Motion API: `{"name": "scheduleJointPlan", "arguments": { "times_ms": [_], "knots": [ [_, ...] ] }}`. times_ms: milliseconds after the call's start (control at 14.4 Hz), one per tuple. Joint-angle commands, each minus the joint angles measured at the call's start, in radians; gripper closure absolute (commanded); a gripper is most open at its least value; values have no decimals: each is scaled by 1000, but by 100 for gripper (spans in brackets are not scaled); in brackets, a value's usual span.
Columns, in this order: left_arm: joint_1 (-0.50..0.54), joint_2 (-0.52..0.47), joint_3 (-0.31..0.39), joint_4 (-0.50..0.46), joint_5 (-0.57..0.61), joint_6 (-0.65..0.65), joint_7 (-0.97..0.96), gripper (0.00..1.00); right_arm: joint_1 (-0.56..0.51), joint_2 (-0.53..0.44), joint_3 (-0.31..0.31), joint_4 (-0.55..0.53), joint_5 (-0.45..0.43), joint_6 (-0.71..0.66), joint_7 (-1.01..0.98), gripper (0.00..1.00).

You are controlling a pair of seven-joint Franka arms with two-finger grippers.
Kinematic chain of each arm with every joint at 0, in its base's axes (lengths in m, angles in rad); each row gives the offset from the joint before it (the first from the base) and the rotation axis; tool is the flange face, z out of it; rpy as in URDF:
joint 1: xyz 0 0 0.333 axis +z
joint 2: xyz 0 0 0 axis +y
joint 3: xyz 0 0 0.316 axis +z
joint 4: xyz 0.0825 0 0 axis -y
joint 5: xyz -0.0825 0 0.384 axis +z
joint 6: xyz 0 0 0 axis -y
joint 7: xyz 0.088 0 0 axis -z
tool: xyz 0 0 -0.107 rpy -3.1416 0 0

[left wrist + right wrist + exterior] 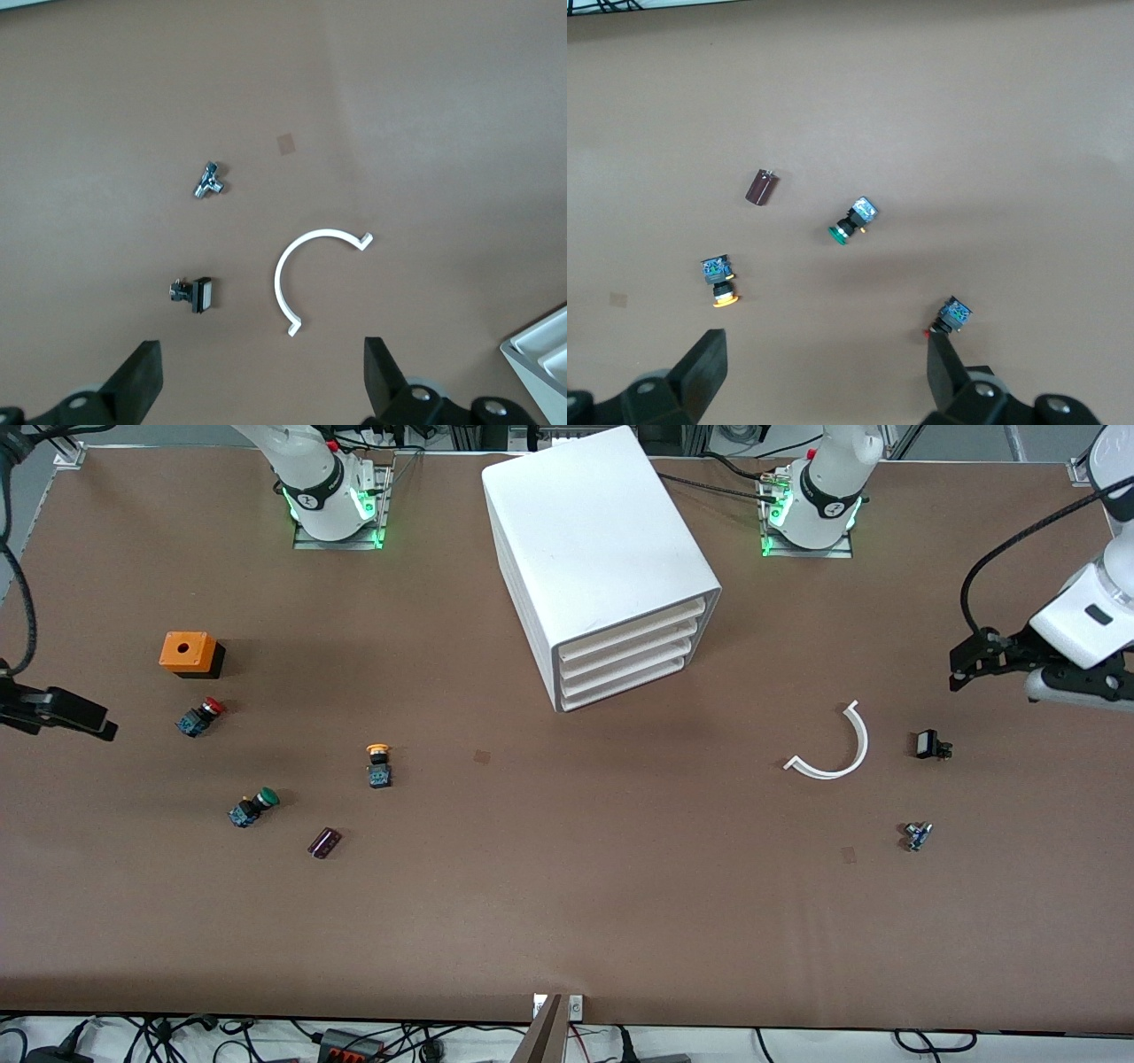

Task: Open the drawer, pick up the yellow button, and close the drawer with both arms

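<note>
1. Nothing of the task is done yet: the drawer (631, 627), the top one of the cabinet (595, 558), is shut, and the button (378, 765) lies on the desk toward the right arm's end.
2. My left gripper (263, 376) hangs over the left arm's edge with its fingers apart and empty; my right gripper (826, 376) over the right arm's edge is the same.
3. Only the front view shows the whole cabinet; the left wrist view shows just its corner.
</note>
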Motion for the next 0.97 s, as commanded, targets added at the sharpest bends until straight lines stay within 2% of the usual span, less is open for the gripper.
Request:
{"name": "scheduleJointPlan", "arguments": {
  "times_ms": [0,139,348,557,904],
  "knots": [
    [-10,-46,17,-48,-18,-18,9,0,-43,-60,49,-58,3,-9,-10,0],
    [-9,-35,14,-13,-18,-84,12,0,-52,-71,65,-77,-9,-9,-16,0],
    [-10,-15,6,19,-18,-98,14,0,-48,-72,65,-91,-38,-11,-55,0],
    [-21,-1,3,49,-18,-98,14,0,-43,-147,65,-216,-50,41,-47,0],
    [-23,5,-3,55,-18,-99,12,0,-37,-201,65,-290,-63,54,-41,0]
  ]
}}
